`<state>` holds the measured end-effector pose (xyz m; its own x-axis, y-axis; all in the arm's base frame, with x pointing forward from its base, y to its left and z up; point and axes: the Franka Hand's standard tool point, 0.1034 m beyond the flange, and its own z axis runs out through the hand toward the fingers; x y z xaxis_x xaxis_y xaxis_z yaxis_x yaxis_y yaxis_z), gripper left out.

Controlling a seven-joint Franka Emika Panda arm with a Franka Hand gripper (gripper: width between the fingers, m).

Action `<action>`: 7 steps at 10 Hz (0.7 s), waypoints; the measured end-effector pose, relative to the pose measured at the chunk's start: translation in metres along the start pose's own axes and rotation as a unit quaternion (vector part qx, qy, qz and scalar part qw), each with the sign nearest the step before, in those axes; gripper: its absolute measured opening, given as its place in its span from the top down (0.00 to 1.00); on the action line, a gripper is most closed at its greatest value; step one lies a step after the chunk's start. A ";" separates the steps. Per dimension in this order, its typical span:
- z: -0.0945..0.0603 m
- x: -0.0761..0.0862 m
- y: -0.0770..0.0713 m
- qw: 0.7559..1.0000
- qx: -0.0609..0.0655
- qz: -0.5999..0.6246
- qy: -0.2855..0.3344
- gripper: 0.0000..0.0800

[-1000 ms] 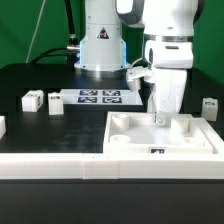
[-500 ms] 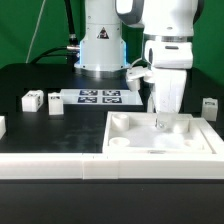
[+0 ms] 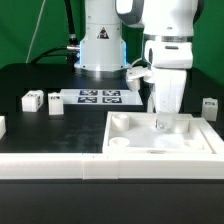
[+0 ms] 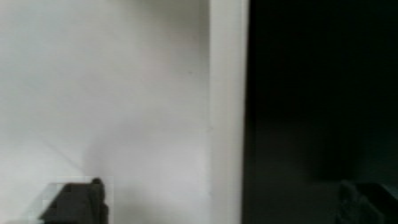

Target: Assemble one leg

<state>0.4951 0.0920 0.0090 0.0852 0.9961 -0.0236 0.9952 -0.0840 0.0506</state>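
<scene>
My gripper (image 3: 163, 116) hangs over the far edge of the wide white tray-like piece (image 3: 135, 143), its fingertips close to the surface. In the wrist view my gripper (image 4: 222, 200) has its two dark fingertips (image 4: 79, 202) set wide apart, with only the white piece's surface and edge (image 4: 143, 100) between them; it looks open and empty. Loose legs stand on the black table: two at the exterior view's left (image 3: 33, 99) (image 3: 57, 104) and one at its right (image 3: 209, 106). A small pale bit under the fingers is too small to identify.
The marker board (image 3: 99, 97) lies behind the tray-like piece, in front of the robot base (image 3: 100, 45). Another white part (image 3: 2, 126) shows at the exterior view's left edge. A white ledge (image 3: 60, 163) runs along the front.
</scene>
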 end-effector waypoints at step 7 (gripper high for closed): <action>-0.053 0.027 -0.016 0.996 -0.022 0.087 0.009 0.19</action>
<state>0.4790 0.1222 0.0603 0.2557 0.9667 0.0069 0.9622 -0.2552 0.0953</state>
